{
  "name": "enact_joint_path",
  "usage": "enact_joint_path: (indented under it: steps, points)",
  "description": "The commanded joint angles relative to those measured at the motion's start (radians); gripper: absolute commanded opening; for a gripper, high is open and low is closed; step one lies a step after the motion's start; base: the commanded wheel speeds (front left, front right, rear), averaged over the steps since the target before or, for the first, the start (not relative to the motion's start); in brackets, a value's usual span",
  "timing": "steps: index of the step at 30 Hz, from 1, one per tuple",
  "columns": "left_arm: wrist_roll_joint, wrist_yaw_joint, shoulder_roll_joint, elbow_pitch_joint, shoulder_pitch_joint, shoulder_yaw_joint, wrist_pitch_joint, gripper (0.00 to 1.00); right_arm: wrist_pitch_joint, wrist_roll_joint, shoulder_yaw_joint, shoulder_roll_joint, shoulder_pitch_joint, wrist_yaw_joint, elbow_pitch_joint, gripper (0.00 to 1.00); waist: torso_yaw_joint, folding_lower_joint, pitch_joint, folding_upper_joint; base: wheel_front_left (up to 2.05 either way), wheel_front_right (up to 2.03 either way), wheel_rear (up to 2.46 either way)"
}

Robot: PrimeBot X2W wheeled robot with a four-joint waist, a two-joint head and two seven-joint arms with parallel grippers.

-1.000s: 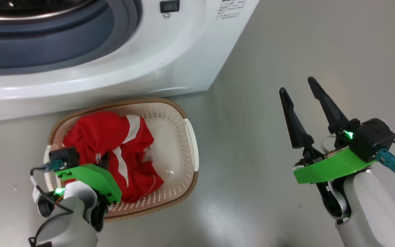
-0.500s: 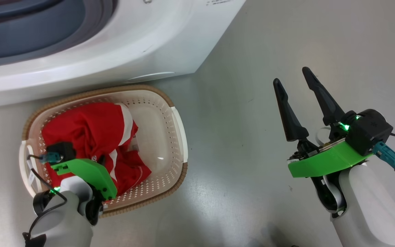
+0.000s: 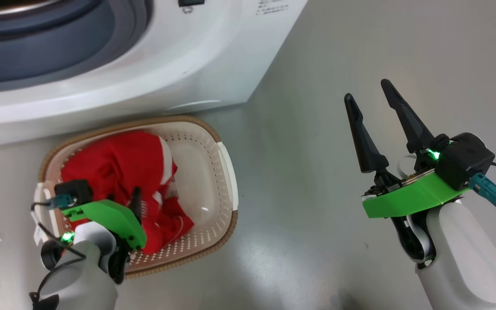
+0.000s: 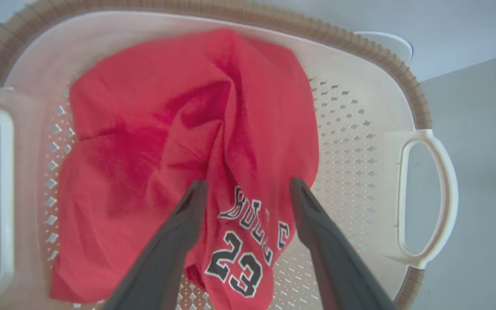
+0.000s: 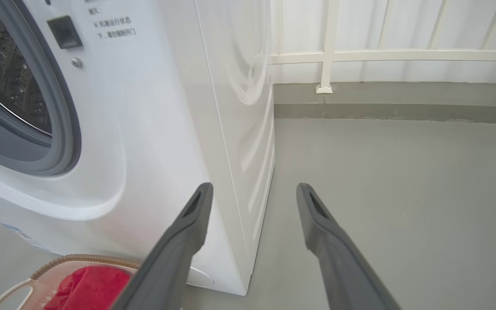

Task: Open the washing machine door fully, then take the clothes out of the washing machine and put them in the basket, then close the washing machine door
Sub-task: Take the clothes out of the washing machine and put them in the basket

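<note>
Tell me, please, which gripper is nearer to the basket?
Left. The left gripper hangs open just above the jersey lying in the basket; the right gripper is well off to the basket's right, open over the floor.

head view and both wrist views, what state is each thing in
white front-loading washing machine: mouth uncovered
cream perforated plastic basket: upright on floor, holding jersey
red "BULLS 23" jersey: crumpled inside basket, ungripped
left gripper: open above jersey
right gripper: open, empty
</note>
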Motion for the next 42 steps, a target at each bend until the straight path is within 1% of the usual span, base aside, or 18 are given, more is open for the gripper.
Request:
enact_joint_path:
  steps: [1, 6, 10, 13, 14, 19, 21, 29, 37, 42]
  points:
    - [-0.005, -0.005, 0.024, -0.009, 0.022, 0.015, -0.034, 1.0, -0.006, 0.003, 0.009, -0.003, 0.024, 0.006, -0.017, 1.0, 0.016, 0.0, -0.031, -0.0001, 0.0, 0.0, 0.0]
    - [-0.002, -0.011, 0.022, -0.022, 0.05, 0.001, -0.112, 1.0, -0.006, -0.002, 0.004, -0.01, 0.039, 0.006, -0.01, 1.0, 0.04, 0.0, -0.095, -0.0001, 0.0, 0.0, 0.0]
    - [0.004, -0.014, 0.027, -0.081, 0.087, -0.006, -0.138, 1.0, -0.006, -0.008, -0.003, -0.018, 0.057, 0.006, -0.003, 1.0, 0.063, 0.0, -0.152, -0.0001, 0.0, 0.0, 0.0]
    - [0.023, -0.013, 0.039, -0.188, 0.129, 0.01, -0.139, 1.0, -0.006, -0.012, -0.01, -0.023, 0.072, 0.006, 0.0, 1.0, 0.08, 0.0, -0.195, -0.0001, 0.0, 0.0, 0.0]
    - [0.023, -0.013, 0.039, -0.188, 0.129, 0.01, -0.139, 1.0, -0.006, -0.012, -0.01, -0.023, 0.072, 0.006, 0.0, 1.0, 0.08, 0.0, -0.195, -0.0001, 0.0, 0.0, 0.0]
    - [0.105, 0.024, 0.045, -0.405, 0.224, 0.053, -0.14, 1.0, -0.006, -0.013, -0.015, -0.032, 0.098, 0.006, 0.01, 1.0, 0.105, 0.0, -0.264, -0.0001, 0.0, 0.0, 0.0]
    - [0.133, 0.031, 0.041, -0.488, 0.263, 0.076, -0.14, 1.0, -0.006, -0.014, -0.019, -0.034, 0.111, 0.006, 0.013, 1.0, 0.114, 0.0, -0.29, -0.0001, 0.0, 0.0, 0.0]
    - [0.213, 0.025, 0.018, -0.768, 0.415, 0.171, -0.14, 1.0, -0.006, -0.02, -0.032, -0.038, 0.157, 0.006, 0.022, 1.0, 0.13, 0.0, -0.389, -0.0001, 0.0, 0.0, 0.0]
    - [0.232, 0.018, 0.011, -0.907, 0.518, 0.198, -0.14, 1.0, -0.006, -0.024, -0.055, -0.031, 0.205, 0.006, 0.028, 1.0, 0.127, 0.0, -0.473, -0.0001, 0.0, 0.0, 0.0]
    - [0.244, 0.017, 0.01, -0.943, 0.571, 0.206, -0.14, 1.0, -0.006, -0.022, -0.068, -0.022, 0.235, 0.006, 0.017, 1.0, 0.12, 0.0, -0.516, -0.0001, 0.0, 0.0, 0.0]
